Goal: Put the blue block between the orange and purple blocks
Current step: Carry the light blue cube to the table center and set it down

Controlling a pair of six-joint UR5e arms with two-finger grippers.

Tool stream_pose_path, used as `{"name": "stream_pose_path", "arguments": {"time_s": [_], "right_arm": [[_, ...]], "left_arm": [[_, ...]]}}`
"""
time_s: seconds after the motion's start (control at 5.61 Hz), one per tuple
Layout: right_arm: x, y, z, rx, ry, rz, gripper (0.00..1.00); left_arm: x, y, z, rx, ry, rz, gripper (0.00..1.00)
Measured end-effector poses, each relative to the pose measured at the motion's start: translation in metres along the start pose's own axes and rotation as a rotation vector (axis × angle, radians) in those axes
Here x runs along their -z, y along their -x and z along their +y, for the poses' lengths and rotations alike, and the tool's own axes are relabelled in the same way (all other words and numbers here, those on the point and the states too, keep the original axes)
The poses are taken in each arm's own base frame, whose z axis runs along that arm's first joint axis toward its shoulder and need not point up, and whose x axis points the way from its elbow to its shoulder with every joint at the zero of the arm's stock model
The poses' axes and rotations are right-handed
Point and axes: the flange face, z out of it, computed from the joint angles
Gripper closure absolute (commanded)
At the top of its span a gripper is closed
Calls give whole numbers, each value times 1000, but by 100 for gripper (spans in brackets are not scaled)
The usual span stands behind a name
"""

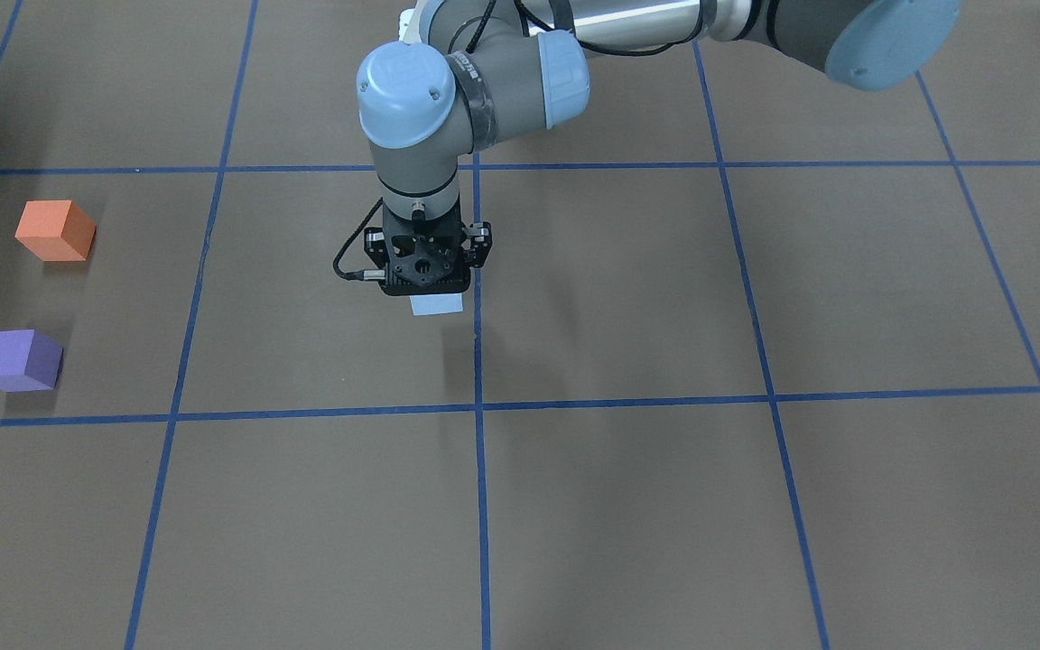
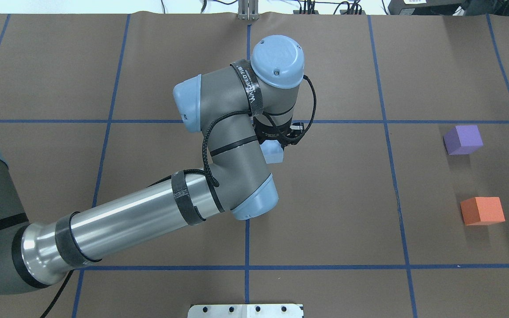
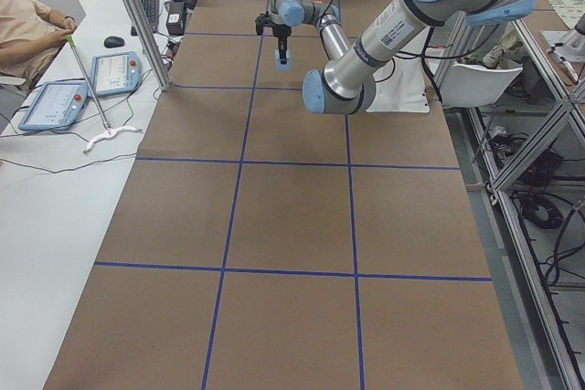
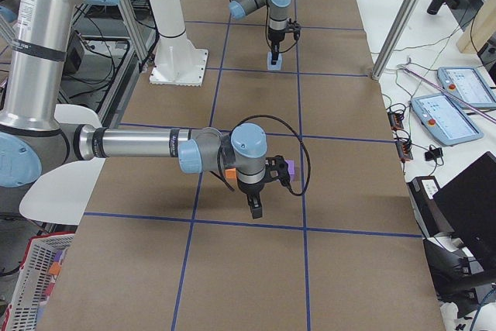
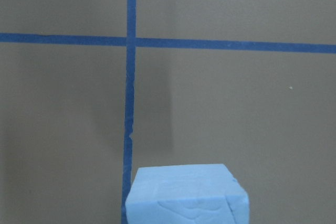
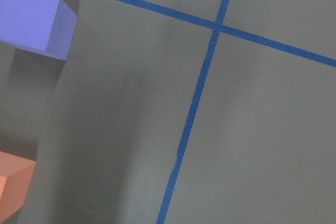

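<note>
My left gripper (image 1: 431,289) hangs straight down near the table's middle, shut on the light blue block (image 1: 437,304), which it holds a little above the brown surface. The blue block also shows in the overhead view (image 2: 274,153) and at the bottom of the left wrist view (image 5: 186,195). The orange block (image 1: 55,230) and the purple block (image 1: 17,359) sit apart from each other far off toward my right side, with a gap between them. They also show in the overhead view as purple (image 2: 463,139) and orange (image 2: 482,210). My right gripper (image 4: 255,208) hovers near these blocks; I cannot tell whether it is open or shut.
Blue tape lines (image 1: 478,406) divide the brown table into a grid. The right wrist view shows the purple block (image 6: 37,22) and a corner of the orange block (image 6: 13,184). An operator's bench with tablets (image 4: 453,118) runs along the far side.
</note>
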Motion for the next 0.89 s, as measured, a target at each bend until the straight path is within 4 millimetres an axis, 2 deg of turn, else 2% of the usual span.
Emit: {"name": "stream_pose_path", "arguments": {"time_s": [0.18,0.36,0.53,0.71,0.89], "right_arm": [[0,0,0,0,0,0,0],[0,0,0,0,0,0,0],[0,0,0,0,0,0,0],[2,2,-1,3,-4,-2,0],[7,7,-3,13,-15,-5,0]], "left_arm": [[-25,6,-12,-23,-13,-8,43],[-45,14,-15,-28,-8,-22,9],[-62,24,-13,-29,4,-40,0],[-64,28,-11,-29,8,-43,0],[-50,31,-17,-27,11,-30,0]]}}
